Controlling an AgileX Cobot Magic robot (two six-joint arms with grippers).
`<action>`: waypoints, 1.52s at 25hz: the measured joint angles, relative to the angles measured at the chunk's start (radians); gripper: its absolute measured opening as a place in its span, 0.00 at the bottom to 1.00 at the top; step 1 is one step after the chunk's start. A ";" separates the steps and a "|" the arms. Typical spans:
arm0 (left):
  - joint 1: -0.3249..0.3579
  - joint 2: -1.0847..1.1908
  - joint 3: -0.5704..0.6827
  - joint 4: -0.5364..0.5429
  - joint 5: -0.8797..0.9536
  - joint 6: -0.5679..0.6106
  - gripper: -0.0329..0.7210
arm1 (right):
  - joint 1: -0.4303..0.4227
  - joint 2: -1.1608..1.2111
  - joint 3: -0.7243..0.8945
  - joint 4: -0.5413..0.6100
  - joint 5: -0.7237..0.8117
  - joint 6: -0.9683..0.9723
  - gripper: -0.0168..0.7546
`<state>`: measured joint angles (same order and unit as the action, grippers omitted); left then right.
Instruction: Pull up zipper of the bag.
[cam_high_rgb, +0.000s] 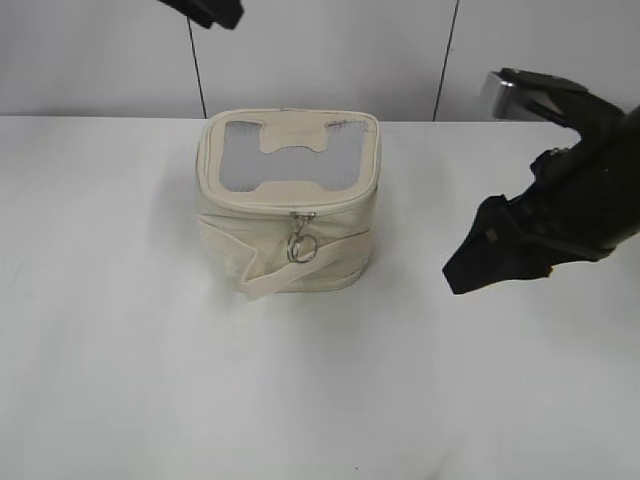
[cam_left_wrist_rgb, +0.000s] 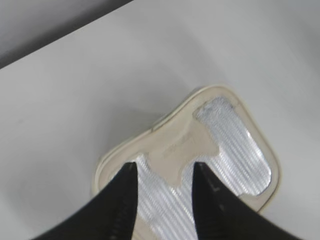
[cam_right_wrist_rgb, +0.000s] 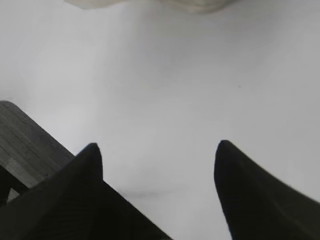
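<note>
So the bag (cam_high_rgb: 288, 205) is a little cream boxy thing sitting upright around the middle of the white table (cam_high_rgb: 110, 330), a bit toward the back wall. Its top panel has a silvery mesh window with cream patches reaching in from its back and front edges. The zipper runs around the top edge, and the zipper pull (cam_high_rgb: 301, 243) hangs down the front face with a metal ring on it, right about the middle of the front. A loose cream strap (cam_high_rgb: 290, 272) wraps across the lower front, one end sticking out toward the camera.

The right gripper (cam_high_rgb: 470, 262) hovers off to the right of the bag, well apart from it and touching nothing. In its wrist view the two dark fingers (cam_right_wrist_rgb: 60, 200) are spread wide with only bare table between them, and just the bottom edge of the bag peeks in at the top of that view (blurry, so I can't say which side of it).

The left gripper (cam_left_wrist_rgb: 162, 172) is up above the bag, barely showing at the top of the exterior view. From its wrist camera, its fingers sit parted over the mesh top, a cream patch showing between them, gripping nothing as far as I can tell.
</note>
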<state>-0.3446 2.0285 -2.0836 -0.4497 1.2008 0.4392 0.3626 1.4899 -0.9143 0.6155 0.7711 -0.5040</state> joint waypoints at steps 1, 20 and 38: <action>0.000 -0.052 0.070 0.030 -0.018 -0.023 0.43 | 0.000 -0.027 0.000 -0.043 0.018 0.041 0.73; -0.001 -1.688 1.380 0.362 -0.215 -0.439 0.65 | -0.001 -0.836 0.317 -0.245 0.235 0.275 0.83; 0.057 -2.017 1.546 0.475 -0.143 -0.483 0.64 | -0.001 -1.482 0.415 -0.582 0.269 0.468 0.78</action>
<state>-0.2879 0.0114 -0.5376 0.0254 1.0574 -0.0443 0.3615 0.0078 -0.4998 0.0337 1.0401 -0.0364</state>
